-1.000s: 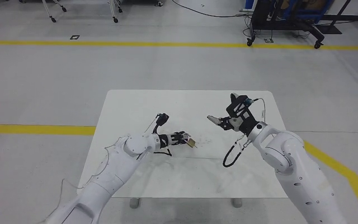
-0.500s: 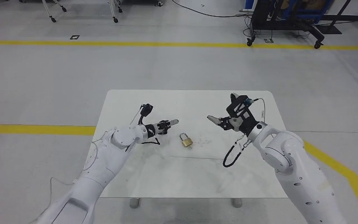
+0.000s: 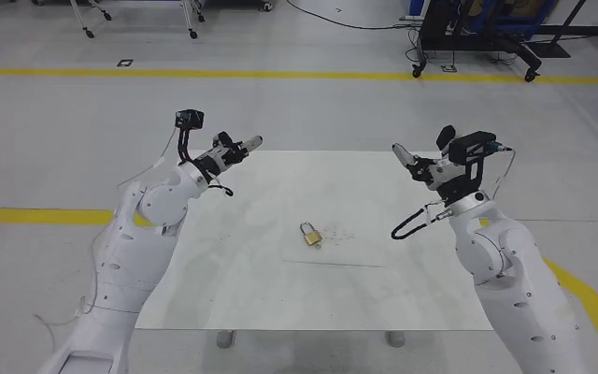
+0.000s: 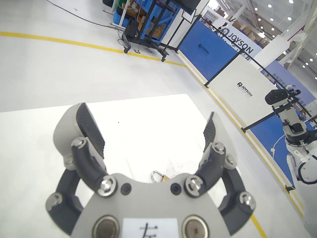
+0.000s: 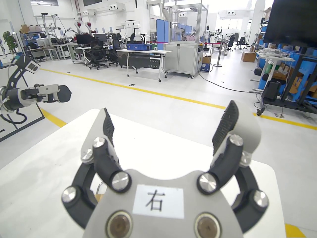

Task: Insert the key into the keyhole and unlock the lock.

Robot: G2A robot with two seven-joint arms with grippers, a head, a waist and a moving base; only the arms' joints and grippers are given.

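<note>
A small brass padlock (image 3: 311, 234) with a silver shackle lies flat near the middle of the white table (image 3: 374, 187), with neither gripper touching it. My left gripper (image 3: 245, 146) hangs open and empty above the table's far left corner. In the left wrist view the left gripper (image 4: 148, 130) is spread wide, and the padlock (image 4: 158, 176) peeks out just past its base. My right gripper (image 3: 404, 154) is open and empty above the far right part of the table. In the right wrist view the right gripper (image 5: 168, 125) has its jaws well apart.
A thin, faint rectangular sheet (image 3: 350, 251) lies under and beside the padlock. Beyond the table are a yellow floor line (image 3: 280, 73) and a black wheeled rack (image 3: 476, 37). The left arm's gripper (image 5: 49, 94) appears far off in the right wrist view.
The left gripper opened, rose and swung away to the far left corner. The right arm lifted back toward the far right. The padlock stayed on the table.
</note>
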